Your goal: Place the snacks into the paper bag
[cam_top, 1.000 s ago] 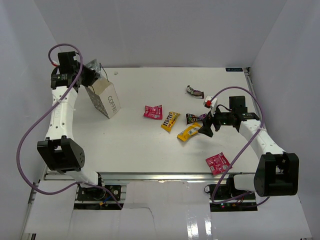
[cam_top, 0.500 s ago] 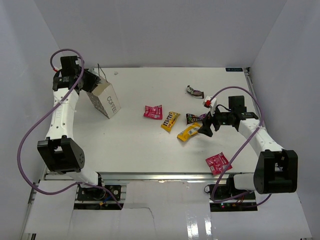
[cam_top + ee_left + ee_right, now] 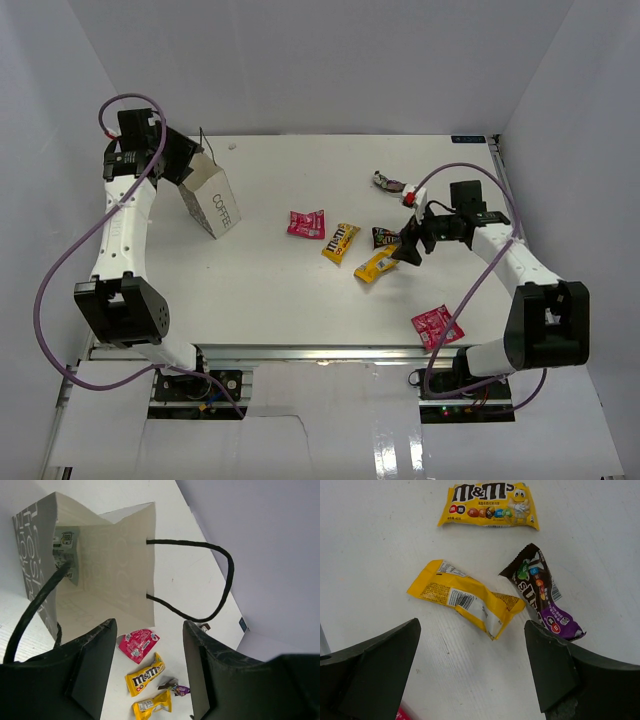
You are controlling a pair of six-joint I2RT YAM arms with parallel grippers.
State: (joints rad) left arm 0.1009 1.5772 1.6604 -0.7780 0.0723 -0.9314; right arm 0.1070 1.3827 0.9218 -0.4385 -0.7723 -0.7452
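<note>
White tabletop fills the scene, with pale walls around it. At the far left the left gripper sits at the mouth of the tilted paper bag, its fingers spread and gripping nothing, looking into the bag's interior. The right gripper hangs with fingers spread wide, holding nothing, directly over a crumpled yellow packet. Beyond its fingertips lies a flat yellow packet; toward its right finger lies a dark brown packet. A pink packet lies between the grippers, another pink one near the right arm's base, and a purple packet farther off.
</note>
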